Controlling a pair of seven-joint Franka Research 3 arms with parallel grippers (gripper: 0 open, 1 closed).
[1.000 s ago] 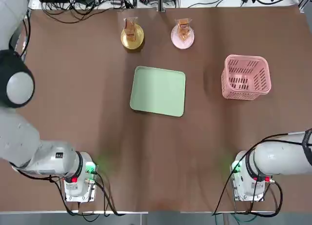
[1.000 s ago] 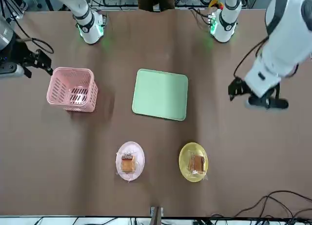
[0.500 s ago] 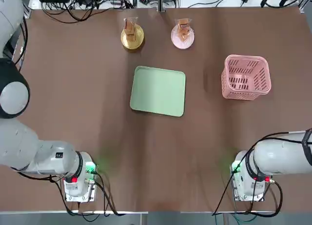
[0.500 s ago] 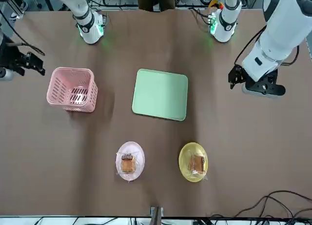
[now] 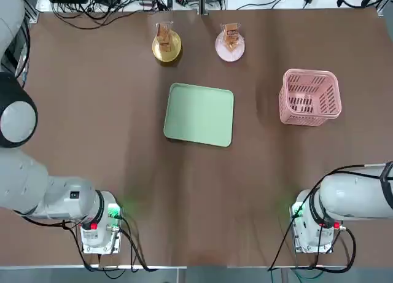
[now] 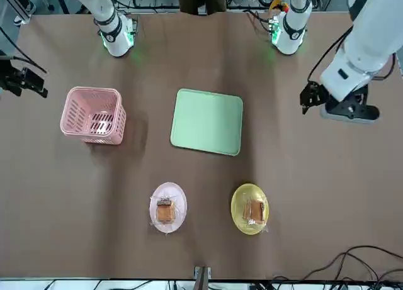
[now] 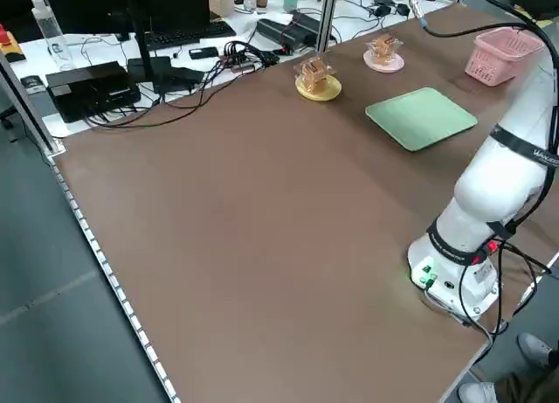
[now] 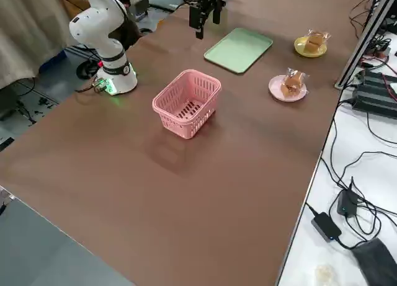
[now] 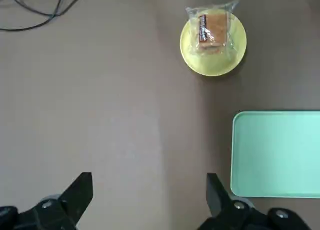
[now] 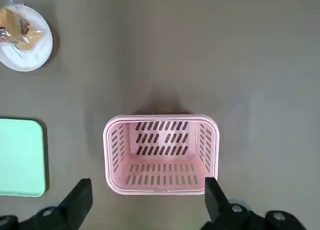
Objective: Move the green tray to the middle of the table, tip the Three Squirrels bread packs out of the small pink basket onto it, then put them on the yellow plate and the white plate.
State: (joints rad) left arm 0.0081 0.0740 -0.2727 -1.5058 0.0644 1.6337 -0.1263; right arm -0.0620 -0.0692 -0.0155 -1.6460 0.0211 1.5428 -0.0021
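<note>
A green tray (image 5: 199, 115) lies empty at the middle of a brown table (image 5: 92, 123), with an empty pink basket (image 5: 310, 97) standing upright well off to the robot's right. At the far edge, a yellow plate (image 5: 166, 50) and a white plate (image 5: 230, 46) each hold a wrapped bread pack (image 5: 163, 35). The left gripper (image 9: 149, 190) and right gripper (image 10: 147, 195) hang above the table, jaws spread wide, holding nothing.

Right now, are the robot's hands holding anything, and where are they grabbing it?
No. The left gripper and the right gripper are both open and empty, up above the table. The small pink basket sits untouched.
</note>
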